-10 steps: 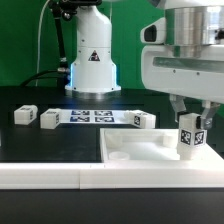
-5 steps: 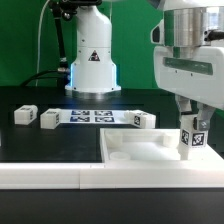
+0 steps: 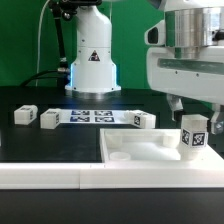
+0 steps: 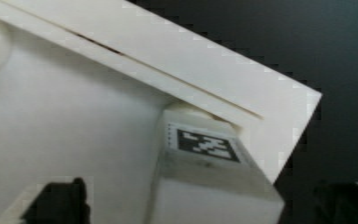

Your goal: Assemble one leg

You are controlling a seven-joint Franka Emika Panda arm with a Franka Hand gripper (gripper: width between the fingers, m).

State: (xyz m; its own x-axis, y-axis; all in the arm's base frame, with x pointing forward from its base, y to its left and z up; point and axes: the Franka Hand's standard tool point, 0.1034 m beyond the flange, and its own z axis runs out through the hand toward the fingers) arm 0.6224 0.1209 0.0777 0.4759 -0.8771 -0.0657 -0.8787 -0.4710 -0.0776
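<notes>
your gripper hangs directly above the leg, and in the exterior view its dark fingers sit on either side of the post's top, not touching it, so it has let go and its jaws stand apart. the leg stands upright just beneath the gripper on the large white panel, at the panel's corner on the exterior view's right, with its black-and-white tag facing the camera. in the wrist view you see the same leg from above, between the two dark fingertips, its tag showing, and the panel spreading away from it toward a raised edge.

well away from the gripper, toward the exterior view's left, three more small white pieces lie on the black counter: one farthest off, a second beside it, and a third nearest the gripper. the marker board lies flat between the second and third. behind them stands the arm's white base
</notes>
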